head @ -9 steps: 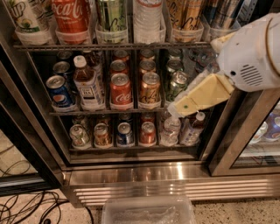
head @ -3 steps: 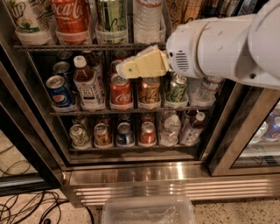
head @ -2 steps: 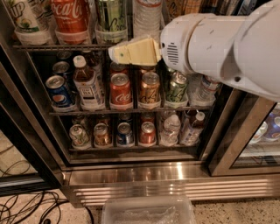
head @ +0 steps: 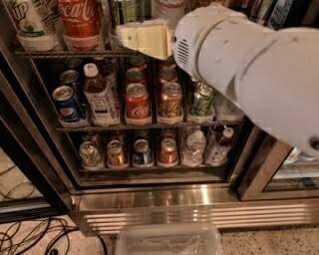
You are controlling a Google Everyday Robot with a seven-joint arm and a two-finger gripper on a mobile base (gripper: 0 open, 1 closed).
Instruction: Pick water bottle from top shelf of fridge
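Gripper (head: 127, 36) at top shelf (head: 50, 52) front edge, just below water bottle (head: 167, 7).

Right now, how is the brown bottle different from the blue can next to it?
The brown bottle is taller, with a white cap; the blue can is shorter, with a silver top. Both stand on the middle rack. The claw is above them, at the top shelf.

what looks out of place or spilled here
Nothing looks spilled or tipped inside the fridge; cans and bottles stand upright. Odd bits: a clear plastic tub on the floor before it, and loose cables lying at left. The gripper is in front of the top shelf, near the water bottle.
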